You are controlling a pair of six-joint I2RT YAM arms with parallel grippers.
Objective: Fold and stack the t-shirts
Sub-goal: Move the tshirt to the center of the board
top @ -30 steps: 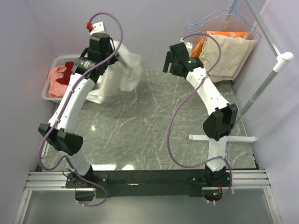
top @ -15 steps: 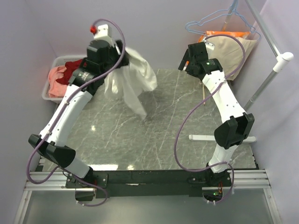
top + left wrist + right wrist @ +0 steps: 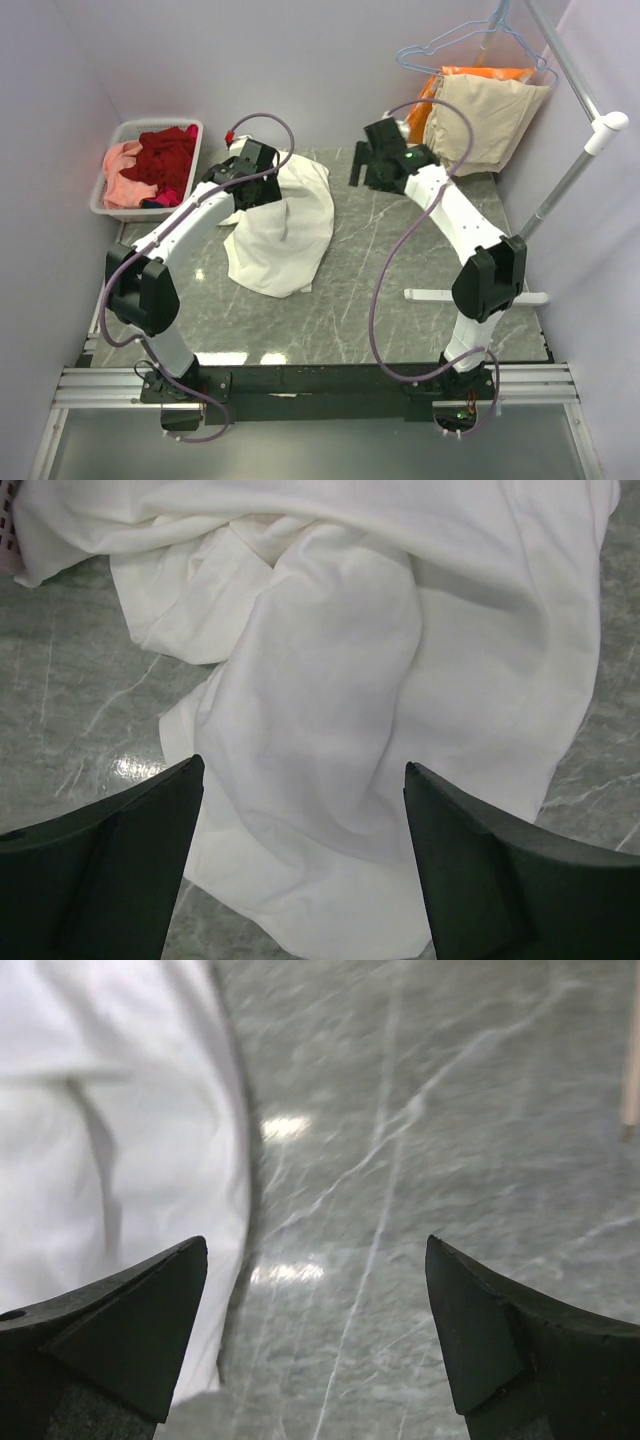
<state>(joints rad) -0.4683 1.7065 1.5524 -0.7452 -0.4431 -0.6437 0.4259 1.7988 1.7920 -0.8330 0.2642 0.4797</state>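
Left tool (image 3: pixel 302 770) — jaws wide, holding nothing — hangs just above the white t-shirt (image 3: pixel 285 235), which lies crumpled on the tabletop (image 3: pixel 420 250) at centre-left. Right tool (image 3: pixel 315 1245), equally wide and empty, hovers over bare marble beside the shirt's edge. Dark red t-shirt (image 3: pixel 172 150) and salmon t-shirt (image 3: pixel 120 170) sit in the basket (image 3: pixel 110 135). Risk: sleeves and hem are buried in overlapping folds, so a pinch may catch several layers — the shirt would then spread twisted, not flat.
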